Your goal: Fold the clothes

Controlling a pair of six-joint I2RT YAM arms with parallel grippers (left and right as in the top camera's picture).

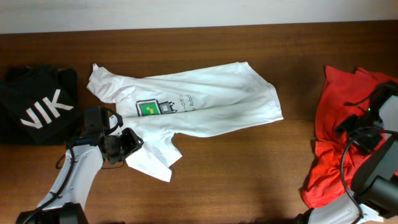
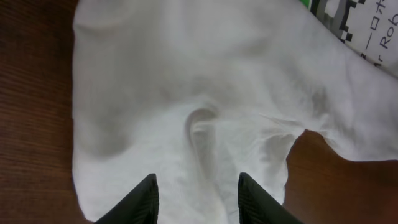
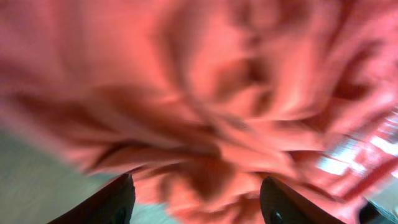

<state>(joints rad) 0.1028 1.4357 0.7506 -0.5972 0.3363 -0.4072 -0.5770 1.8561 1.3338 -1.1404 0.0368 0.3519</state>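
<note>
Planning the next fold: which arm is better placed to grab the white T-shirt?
Left. The left gripper is open directly over an edge of the white T-shirt; the right gripper hangs open over the red-orange shirt, well away from it.

soft, matt white short-sleeved cloth t-shirt (image 1: 217, 102), lightly creased; smooth dark brown wooden table (image 1: 249, 174) with fine grain and faint sheen; matt black cloth garment (image 1: 37, 102); rumpled matt red-orange cloth t-shirt (image 1: 333, 124).
</note>
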